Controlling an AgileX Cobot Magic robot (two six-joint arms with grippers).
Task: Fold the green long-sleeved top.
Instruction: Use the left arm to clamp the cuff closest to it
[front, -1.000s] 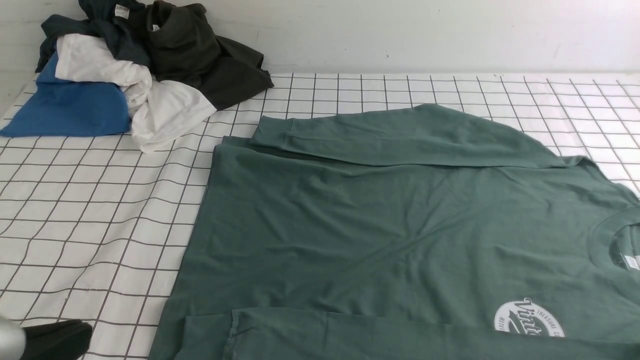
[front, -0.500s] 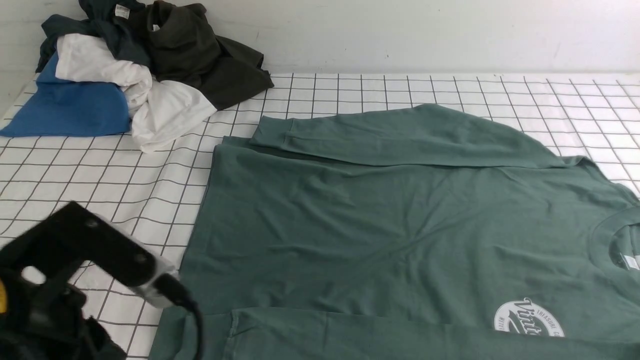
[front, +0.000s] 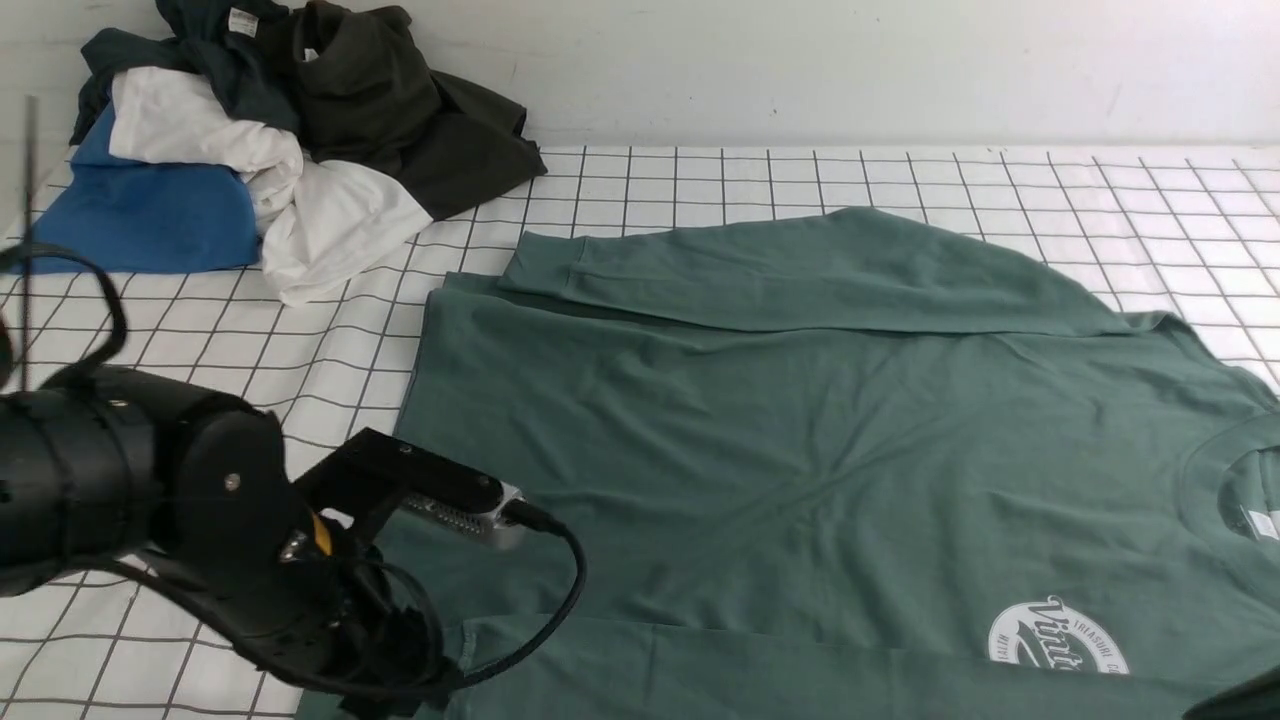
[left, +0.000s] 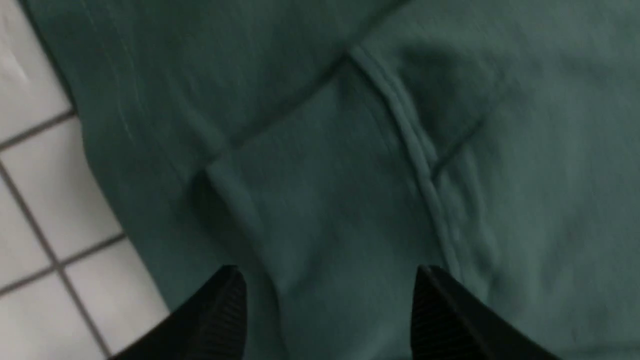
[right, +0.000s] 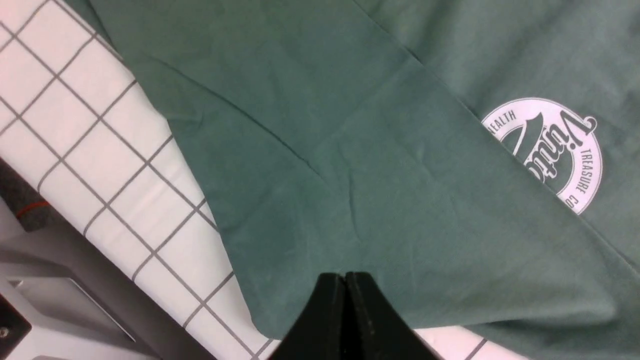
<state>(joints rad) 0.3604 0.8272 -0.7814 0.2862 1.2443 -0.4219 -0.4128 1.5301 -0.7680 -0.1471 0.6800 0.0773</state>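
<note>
The green long-sleeved top (front: 800, 430) lies flat on the checked cloth with its neck to the right. Both sleeves are folded in along the body, and the white round logo (front: 1058, 640) shows near the front. My left arm (front: 200, 500) hangs over the top's near left corner. In the left wrist view my left gripper (left: 330, 280) is open just above the near sleeve's cuff (left: 320, 200), with green fabric between its fingers (left: 225, 310). My right gripper (right: 345, 277) is shut and empty above the top's near edge, beside the logo (right: 550, 150).
A pile of blue (front: 140, 220), white (front: 320, 230), dark teal (front: 230, 60) and dark olive (front: 420, 120) garments sits at the back left against the wall. The table's front edge (right: 125, 295) lies close to my right gripper.
My left arm has swung in from the lower left corner to above the top's near left corner, and its jaws have opened. The top has not moved.
</note>
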